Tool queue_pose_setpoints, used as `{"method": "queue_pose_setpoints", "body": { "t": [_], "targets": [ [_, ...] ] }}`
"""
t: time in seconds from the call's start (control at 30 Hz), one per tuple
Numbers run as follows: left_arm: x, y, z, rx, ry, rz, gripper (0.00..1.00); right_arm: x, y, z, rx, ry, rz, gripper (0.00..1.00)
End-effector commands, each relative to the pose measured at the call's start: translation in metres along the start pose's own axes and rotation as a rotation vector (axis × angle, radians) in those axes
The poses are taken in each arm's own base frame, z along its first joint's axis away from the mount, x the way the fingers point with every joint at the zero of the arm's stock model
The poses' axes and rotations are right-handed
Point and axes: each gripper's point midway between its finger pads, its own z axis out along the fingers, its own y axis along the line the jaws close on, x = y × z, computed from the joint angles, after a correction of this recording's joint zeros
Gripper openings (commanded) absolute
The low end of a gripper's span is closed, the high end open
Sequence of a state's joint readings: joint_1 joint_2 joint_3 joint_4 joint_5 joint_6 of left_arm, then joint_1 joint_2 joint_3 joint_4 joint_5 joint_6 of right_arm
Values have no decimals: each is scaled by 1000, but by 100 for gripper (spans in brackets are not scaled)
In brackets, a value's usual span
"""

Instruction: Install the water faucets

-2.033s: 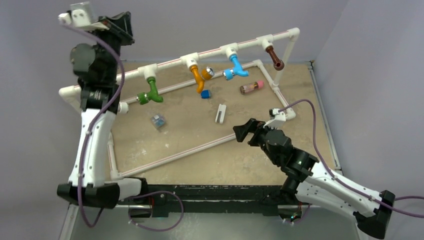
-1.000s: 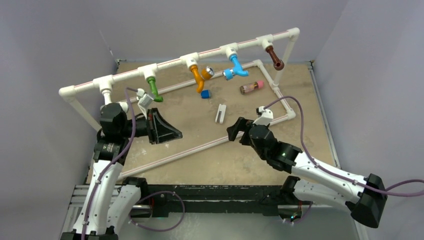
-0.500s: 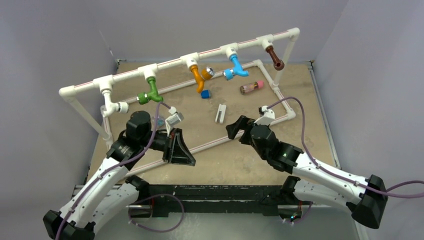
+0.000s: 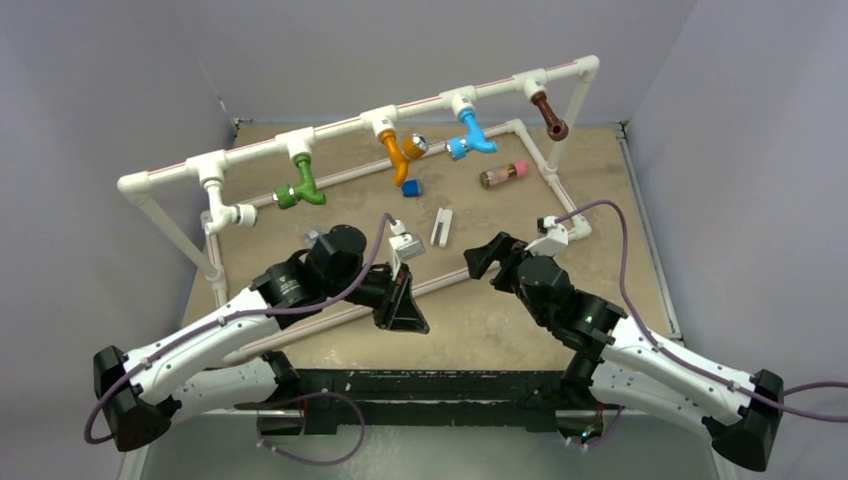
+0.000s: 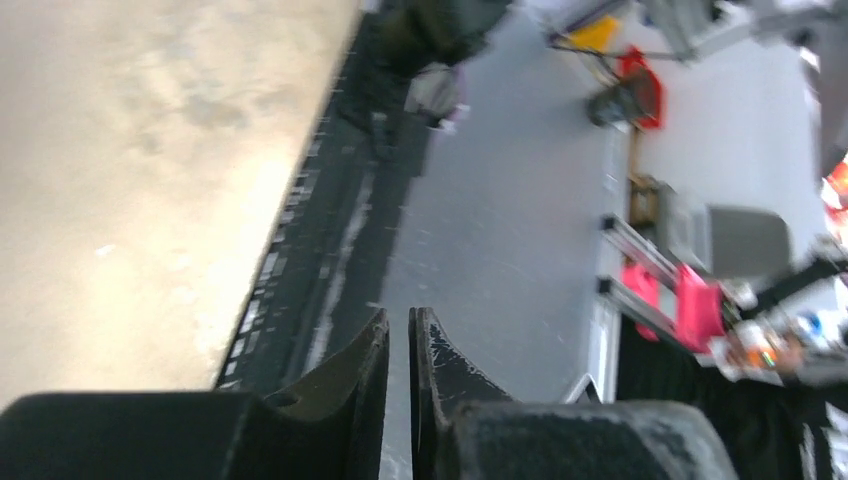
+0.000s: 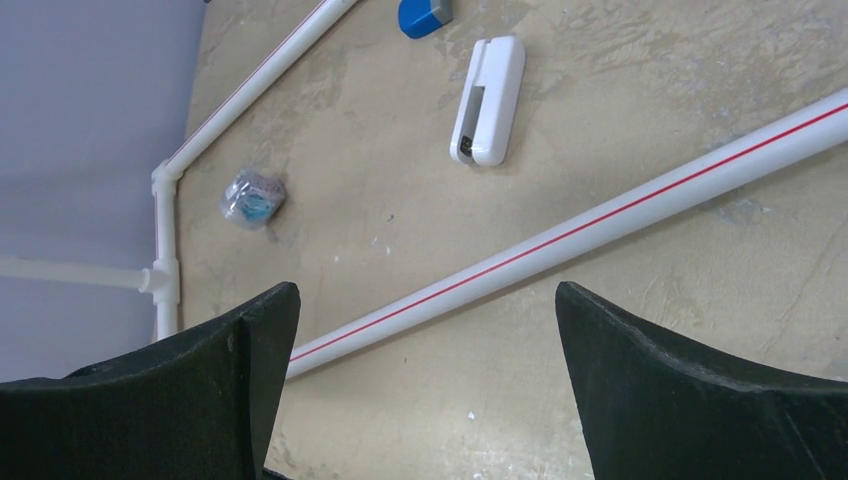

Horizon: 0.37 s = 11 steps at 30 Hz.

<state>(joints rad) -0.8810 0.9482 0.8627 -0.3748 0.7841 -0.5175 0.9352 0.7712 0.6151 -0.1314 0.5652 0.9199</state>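
- Mounted on the rail (image 4: 340,127) above the table's (image 4: 500,330) far edge: white faucet, green faucet (image 4: 300,186), orange faucet (image 4: 398,160), blue faucet (image 4: 472,136), brown faucet (image 4: 549,116).
- Leftmost tee (image 4: 211,163): a white faucet, so possibly none left to install.
- Left gripper (image 4: 410,320) narrowed to a slit, empty.
- Right gripper (image 4: 478,262) spread wide, empty.

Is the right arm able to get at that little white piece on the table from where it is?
Probably yes. Its fingers stand wide open with the white piece ahead; only the low red-striped pipe lies between, nothing else in the way.
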Motion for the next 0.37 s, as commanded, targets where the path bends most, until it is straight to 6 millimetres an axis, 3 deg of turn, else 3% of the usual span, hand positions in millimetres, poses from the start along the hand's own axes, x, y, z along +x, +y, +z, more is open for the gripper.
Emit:
{"method": "queue_pose_setpoints", "body": {
  "t": [0.0,0.07,0.13,0.33],
  "targets": [
    [-15,70,-3,-427,-77,-50,9,-9,-10,-6,44,-38,21,99],
    [-8,102,-13,-624,-82,-118,8,-10,-12,-8,40,-42,26,99],
    [2,121,-20,-734,-71,-162,7,-9,-13,-10,35,-40,29,99],
    [13,127,-24,-771,-65,-190,6,-7,-21,-11,52,-45,21,99]
  ]
}}
